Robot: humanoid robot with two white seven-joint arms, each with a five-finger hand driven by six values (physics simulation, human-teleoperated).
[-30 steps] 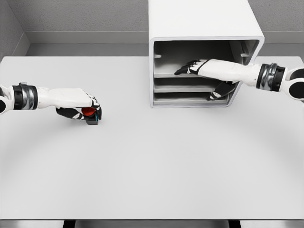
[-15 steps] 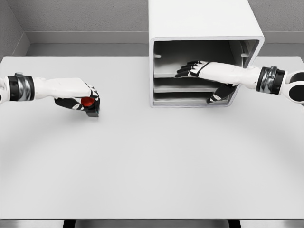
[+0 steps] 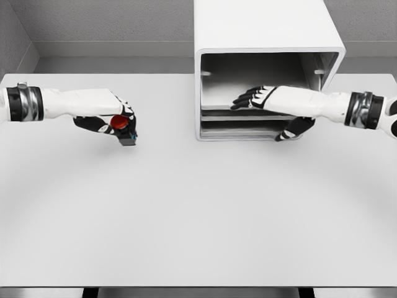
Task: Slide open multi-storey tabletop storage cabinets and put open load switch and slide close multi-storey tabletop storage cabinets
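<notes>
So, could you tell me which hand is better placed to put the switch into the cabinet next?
Left. The left hand already grips the switch above the table, while the right hand reaches empty onto a shelf of the open cabinet.

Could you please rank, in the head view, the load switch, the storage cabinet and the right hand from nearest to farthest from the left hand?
1. Load switch: gripped in the left hand itself, over the table's left side.
2. Storage cabinet: to the right, at the table's back; its left wall comes next.
3. Right hand: farthest, at the cabinet's open front, fingers spread.
</notes>
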